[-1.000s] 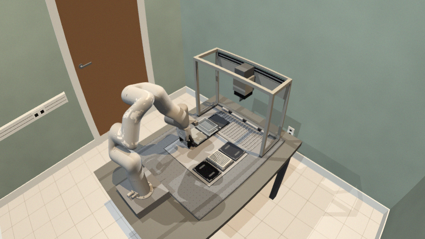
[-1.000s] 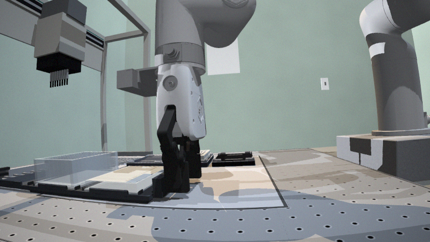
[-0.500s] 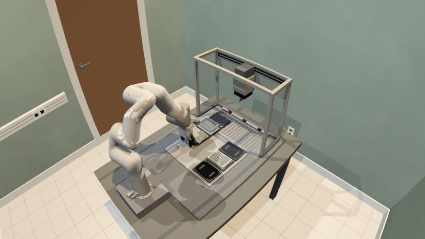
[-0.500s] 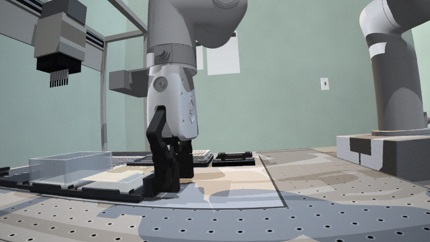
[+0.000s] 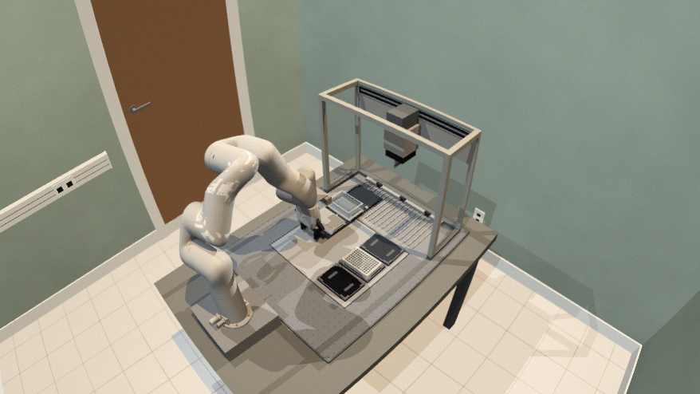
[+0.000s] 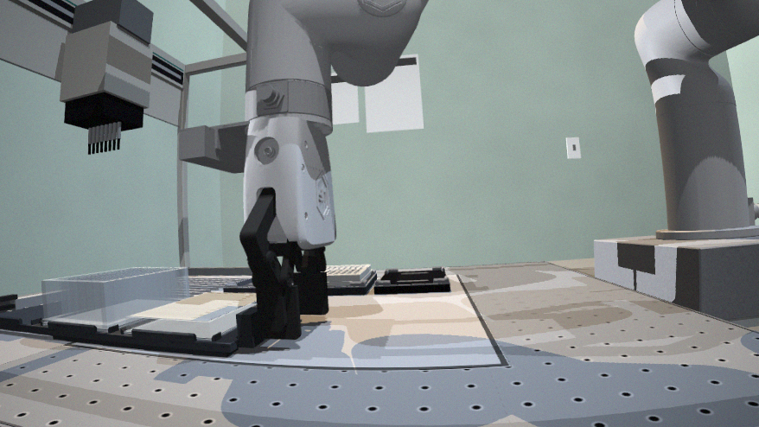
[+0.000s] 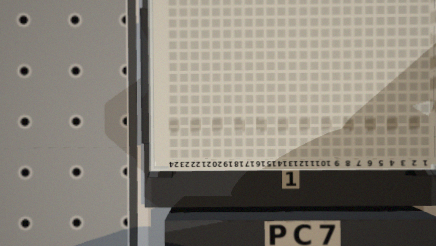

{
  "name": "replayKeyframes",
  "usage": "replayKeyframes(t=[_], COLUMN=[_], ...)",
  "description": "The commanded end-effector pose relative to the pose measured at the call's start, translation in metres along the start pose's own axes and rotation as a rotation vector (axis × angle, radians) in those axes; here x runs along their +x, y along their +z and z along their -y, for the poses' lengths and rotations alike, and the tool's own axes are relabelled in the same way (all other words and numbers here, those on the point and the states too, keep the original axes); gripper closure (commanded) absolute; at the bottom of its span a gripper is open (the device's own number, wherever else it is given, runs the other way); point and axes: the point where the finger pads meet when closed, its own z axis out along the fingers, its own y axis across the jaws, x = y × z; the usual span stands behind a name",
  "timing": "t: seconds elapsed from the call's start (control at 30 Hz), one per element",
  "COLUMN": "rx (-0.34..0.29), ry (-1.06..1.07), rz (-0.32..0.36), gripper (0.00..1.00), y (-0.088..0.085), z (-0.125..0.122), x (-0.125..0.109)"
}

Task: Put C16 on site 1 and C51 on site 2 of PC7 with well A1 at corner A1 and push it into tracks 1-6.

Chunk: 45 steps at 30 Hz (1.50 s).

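The black plate carrier PC7 lies with its far end in the left tracks of the rails. The 384-well plate C16 sits flat on site 1, above the PC7 label. It also shows in the exterior view. The clear deep-well block C51 stands on site 2. Site 3 is bare. My gripper is open, low at the carrier's handle end. C15 sits in nest S2.
Nests S1 and S3 are empty black frames beside the apron. The instrument's frame posts and its pipetting head stand over the rails. My arm's base is at the table's near corner.
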Motion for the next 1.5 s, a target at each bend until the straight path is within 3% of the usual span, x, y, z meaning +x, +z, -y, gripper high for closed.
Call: replayKeyframes(t=[0.0, 1.47], rx=[0.001, 0.001], ry=[0.000, 0.000], rz=[-0.004, -0.004], gripper=[0.18, 0.18], y=[-0.001, -0.002], z=[0.000, 0.000], x=[0.005, 0.039])
